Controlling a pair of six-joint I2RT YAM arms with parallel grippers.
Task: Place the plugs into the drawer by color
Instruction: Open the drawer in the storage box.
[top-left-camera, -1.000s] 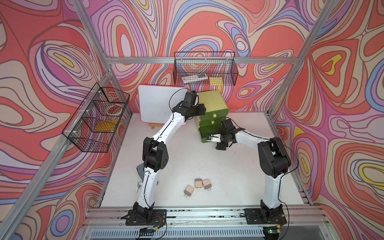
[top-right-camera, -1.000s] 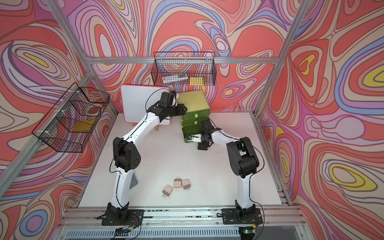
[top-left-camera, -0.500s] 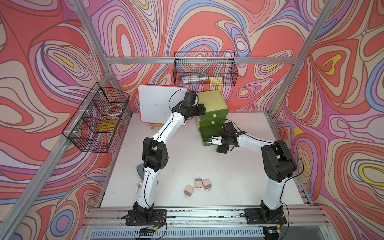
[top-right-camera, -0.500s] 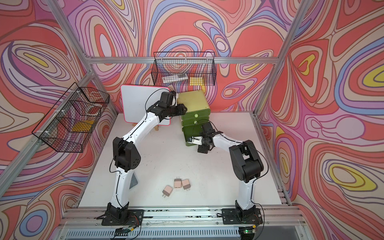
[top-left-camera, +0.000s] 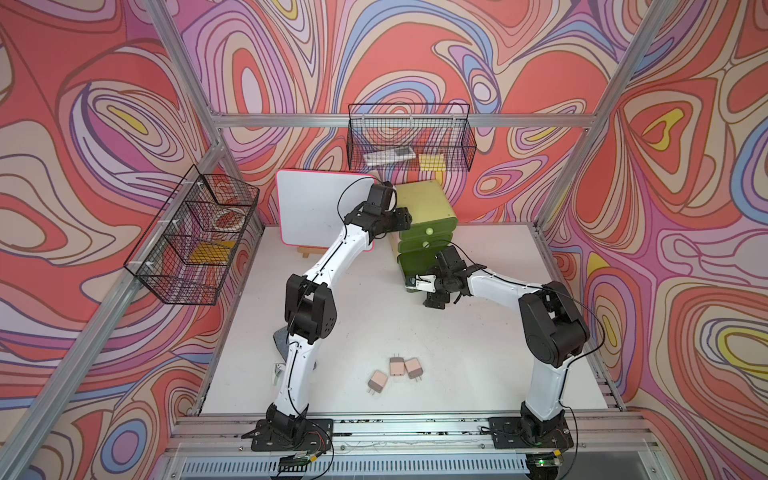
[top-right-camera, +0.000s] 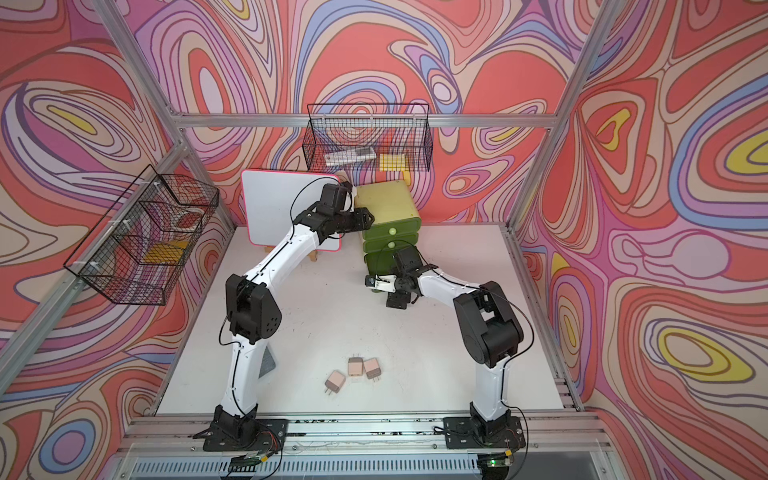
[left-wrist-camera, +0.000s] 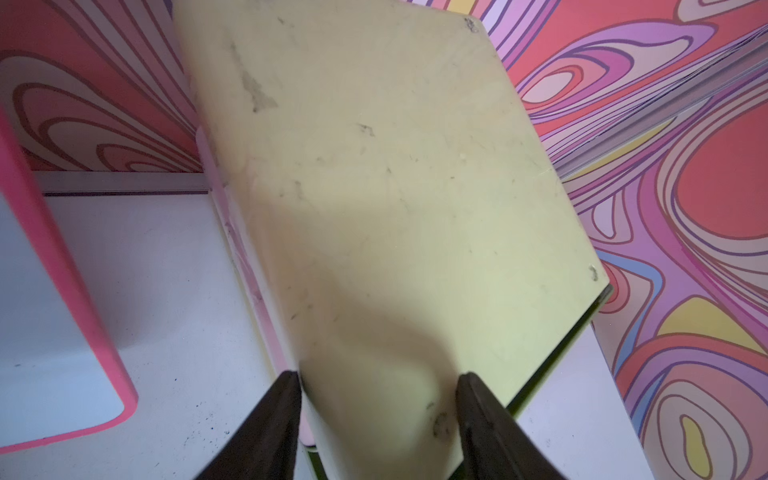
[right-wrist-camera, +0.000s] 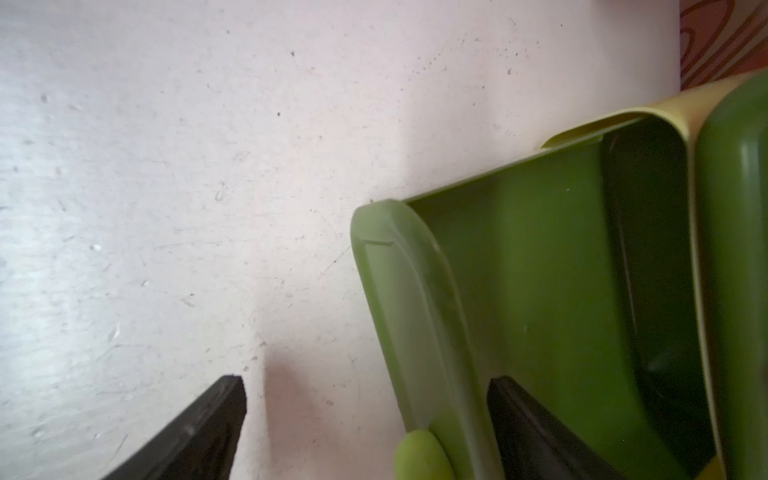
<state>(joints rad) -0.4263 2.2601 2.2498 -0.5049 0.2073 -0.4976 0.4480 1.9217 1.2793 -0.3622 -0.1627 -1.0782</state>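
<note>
Top views: bright, even, sharp, slight wide-angle bend at the edges. Wrist views are dimmer and soft up close, with a blurry shadow on the pale yellow-green plastic chest (left-wrist-camera: 395, 187).

Both arms alike: left arm (top-left-camera: 332, 262), right arm (top-left-camera: 498, 286). White link shells, bulky black joint housings, small holes on the elbows, thin black cables looping outside. Black base plates (top-left-camera: 291, 432). Left gripper (left-wrist-camera: 378, 376) and right gripper (right-wrist-camera: 365, 380): plain black tapered fingers.

left tool (left-wrist-camera: 378, 376) part-closed, arm outstretched | right tool (right-wrist-camera: 365, 380) spread wide
</note>
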